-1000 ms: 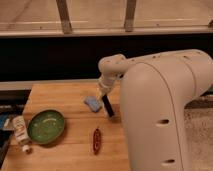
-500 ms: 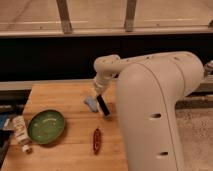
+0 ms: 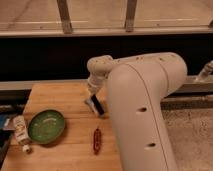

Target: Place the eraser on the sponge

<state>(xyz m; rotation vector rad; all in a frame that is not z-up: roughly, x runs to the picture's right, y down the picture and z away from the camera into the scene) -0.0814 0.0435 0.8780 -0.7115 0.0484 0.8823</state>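
Note:
My gripper hangs from the big white arm over the middle of the wooden table. A black bar, the eraser, slants down just below it and right against it. The light-blue sponge peeks out at the eraser's left edge; most of it is covered. I cannot make out whether the eraser rests on the sponge or hangs above it.
A round green plate sits at the table's left front, with a white bottle lying beside it at the left edge. A dark red-brown oblong item lies near the front. The white arm body blocks the table's right side.
The gripper with the black bar has shifted left and slightly down, from beside the sponge to over it. The sponge is now mostly covered.

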